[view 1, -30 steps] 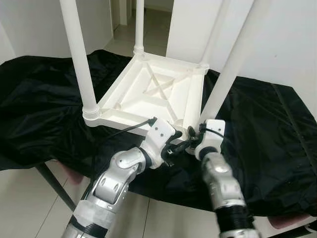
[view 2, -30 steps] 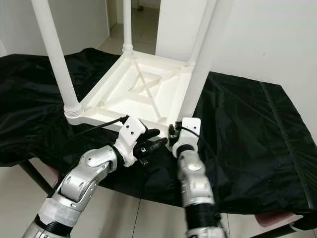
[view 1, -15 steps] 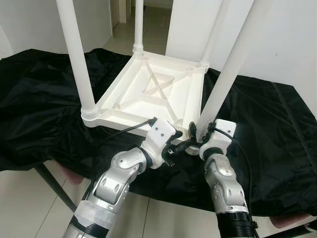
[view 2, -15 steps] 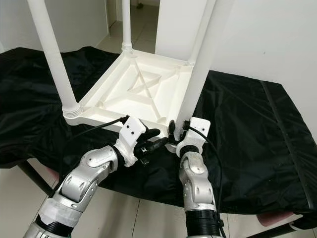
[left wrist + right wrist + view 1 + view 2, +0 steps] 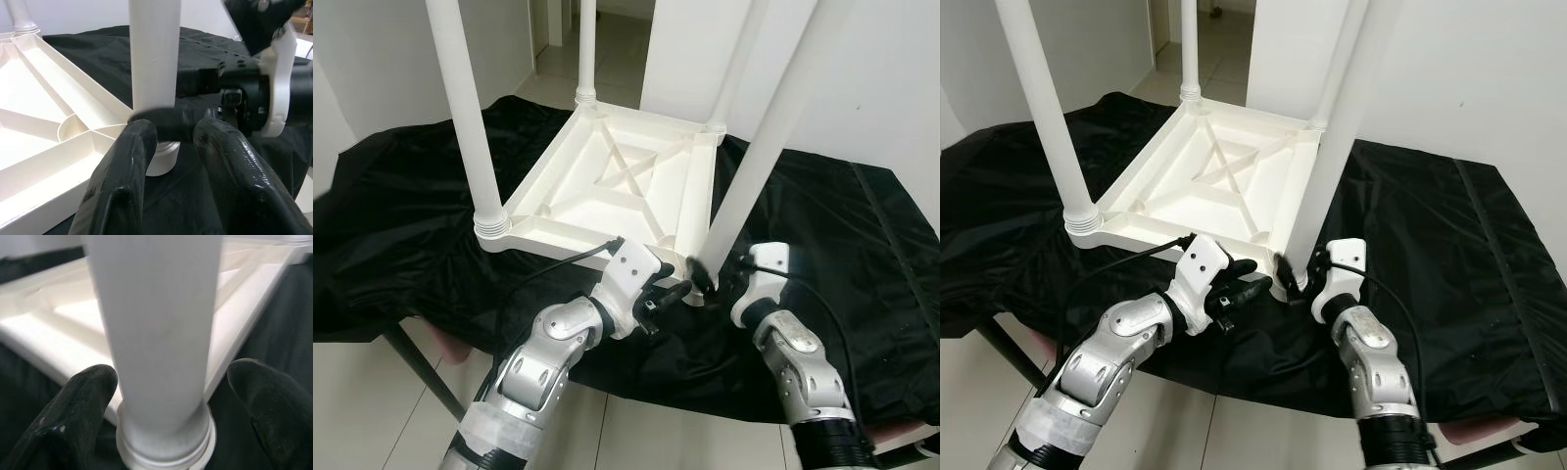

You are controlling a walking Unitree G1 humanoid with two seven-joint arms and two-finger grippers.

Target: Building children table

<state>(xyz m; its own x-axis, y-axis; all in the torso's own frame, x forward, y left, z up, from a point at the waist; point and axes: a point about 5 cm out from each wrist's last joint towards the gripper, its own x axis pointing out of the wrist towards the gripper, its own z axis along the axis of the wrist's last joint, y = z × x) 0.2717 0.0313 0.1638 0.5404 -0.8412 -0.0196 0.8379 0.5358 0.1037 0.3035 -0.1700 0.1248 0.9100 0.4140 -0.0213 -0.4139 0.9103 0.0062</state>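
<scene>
Right wrist view: our right end effector [image 5: 166, 411] straddles the leg [image 5: 156, 333] unclamped, not touching it; left end effector [image 5: 168, 147] open beside

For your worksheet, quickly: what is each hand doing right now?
Left hand: open, fingers by the base of the near table leg.
Right hand: open, fingers on either side of that leg, not touching.

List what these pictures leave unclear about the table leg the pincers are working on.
- Near leg: its top is cut off by the upper edge of both eye views.
- Leg socket: whether it is fully seated is hidden by the right pincer and left pincer.
- Right wrist view: blurred, so thread detail is unreadable.
</scene>
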